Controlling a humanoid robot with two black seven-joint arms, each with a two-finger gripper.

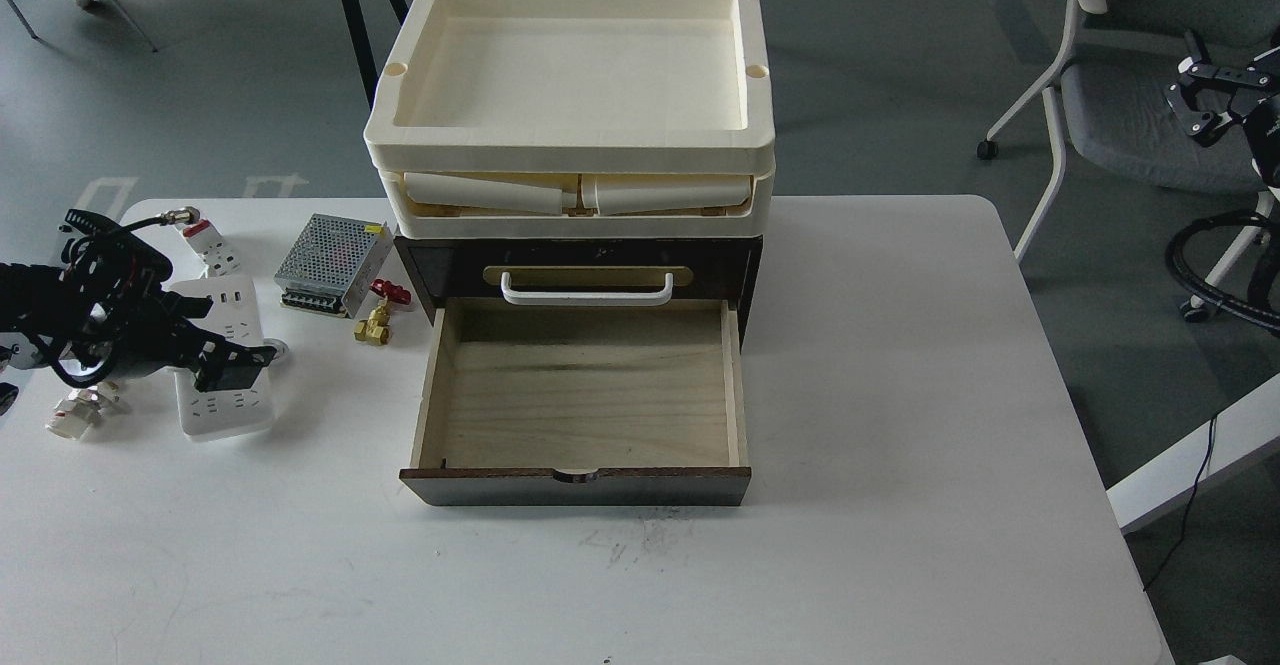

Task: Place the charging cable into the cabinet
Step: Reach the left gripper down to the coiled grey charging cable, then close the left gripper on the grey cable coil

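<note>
Charging cable point(222, 365) lies flat on white bench point(850, 365), left side of frame, well apart from cabinet point(575, 275). Left end effector point(235, 360) sits over cable's middle, fingers point(250, 353) at its right edge; dark and bunched, cannot tell if open or closed. Right end effector point(1200, 110) raised at upper right of frame, off bench, state unclear. Cabinet at centre, drawer point(585, 395) pulled out, cream trays point(575, 95) stacked above. Silver power supply box point(333, 263) and brass valve point(378, 317) lie between cable and cabinet.

The dark brown cabinet point(578, 365) stands with its pale wood-lined drawer pulled open. Well left of it, the flat white charging cable point(222, 360) lies face-up, its cord seemingly hidden.
</note>
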